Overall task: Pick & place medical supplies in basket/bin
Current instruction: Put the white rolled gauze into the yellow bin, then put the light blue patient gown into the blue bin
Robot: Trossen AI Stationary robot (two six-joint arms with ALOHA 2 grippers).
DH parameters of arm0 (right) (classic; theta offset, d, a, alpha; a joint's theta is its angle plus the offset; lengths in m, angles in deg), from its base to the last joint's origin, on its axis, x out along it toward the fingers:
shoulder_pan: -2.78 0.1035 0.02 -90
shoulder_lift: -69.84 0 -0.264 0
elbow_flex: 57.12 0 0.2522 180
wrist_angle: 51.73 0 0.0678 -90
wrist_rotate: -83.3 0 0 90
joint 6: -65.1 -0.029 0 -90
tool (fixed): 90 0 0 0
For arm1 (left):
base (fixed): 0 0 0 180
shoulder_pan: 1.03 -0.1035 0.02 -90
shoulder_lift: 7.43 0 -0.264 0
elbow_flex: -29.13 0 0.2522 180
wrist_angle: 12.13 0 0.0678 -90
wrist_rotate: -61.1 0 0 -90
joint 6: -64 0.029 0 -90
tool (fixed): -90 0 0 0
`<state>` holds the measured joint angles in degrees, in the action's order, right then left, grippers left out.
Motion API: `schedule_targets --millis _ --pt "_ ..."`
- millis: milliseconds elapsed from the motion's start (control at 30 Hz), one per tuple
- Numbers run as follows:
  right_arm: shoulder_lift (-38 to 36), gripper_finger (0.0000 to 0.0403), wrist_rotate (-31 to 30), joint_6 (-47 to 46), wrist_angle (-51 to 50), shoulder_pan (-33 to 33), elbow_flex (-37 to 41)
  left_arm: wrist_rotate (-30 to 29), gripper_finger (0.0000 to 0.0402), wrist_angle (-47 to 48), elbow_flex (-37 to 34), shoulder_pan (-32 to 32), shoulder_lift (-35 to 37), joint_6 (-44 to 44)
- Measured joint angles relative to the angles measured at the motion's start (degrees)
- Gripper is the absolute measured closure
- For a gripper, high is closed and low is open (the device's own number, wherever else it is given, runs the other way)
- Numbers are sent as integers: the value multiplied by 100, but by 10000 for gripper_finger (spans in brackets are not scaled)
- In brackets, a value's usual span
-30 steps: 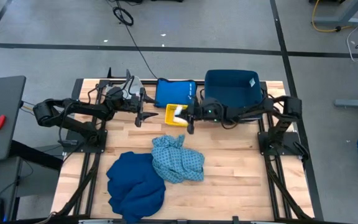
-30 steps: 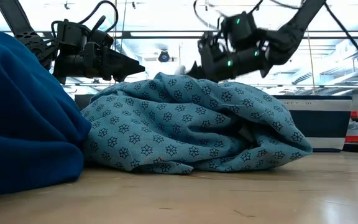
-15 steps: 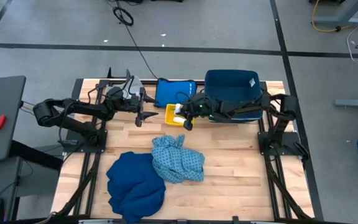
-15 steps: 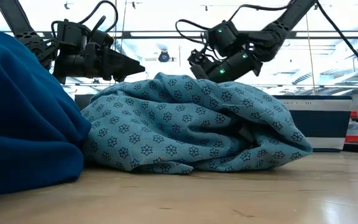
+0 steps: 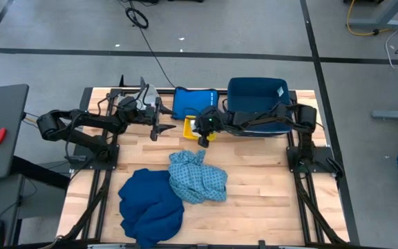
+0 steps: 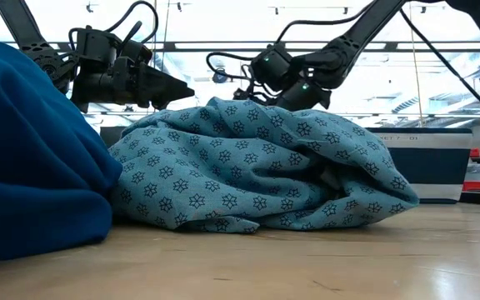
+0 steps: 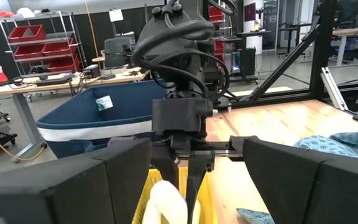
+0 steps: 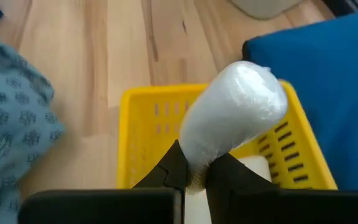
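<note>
My right gripper is shut on a white wrapped roll and hovers over a small yellow basket near the table's far middle. A white item lies in that basket. My left gripper waits open just left of the basket, above the table, and faces the right gripper. The patterned light-blue cloth lies bunched on the table, its left side touching the crumpled dark-blue cloth. I see no vials. My right gripper pinches the white roll at one end between its two fingers. The fingers slant down from the table's right side. The roll sticks out past the fingertips, tilted and lifted clear above the yellow basket.
A large dark-blue bin stands at the far right, behind the right arm. A flat blue pouch lies behind the yellow basket. In the low view the light-blue cloth hides the basket. Bare wood shows right of the cloths.
My right gripper has come down over the yellow basket, carrying the white roll, and has tipped further down. The cloths lie as before.
</note>
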<state>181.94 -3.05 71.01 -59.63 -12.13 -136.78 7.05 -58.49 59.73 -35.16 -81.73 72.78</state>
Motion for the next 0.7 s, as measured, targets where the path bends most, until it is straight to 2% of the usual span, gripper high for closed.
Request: schedule_targets --millis 200,300,467,700 --pt "14 365 -420 -74 -333 0 -123 3 143 2 0 0 2 0" --pt "14 323 -620 -49 -417 0 -128 5 143 2 0 0 1 -27" --pt "14 251 -620 88 -412 36 -128 7 143 8 0 0 1 -39" --pt "3 192 -751 357 -398 174 -128 7 143 13 0 0 1 -36"
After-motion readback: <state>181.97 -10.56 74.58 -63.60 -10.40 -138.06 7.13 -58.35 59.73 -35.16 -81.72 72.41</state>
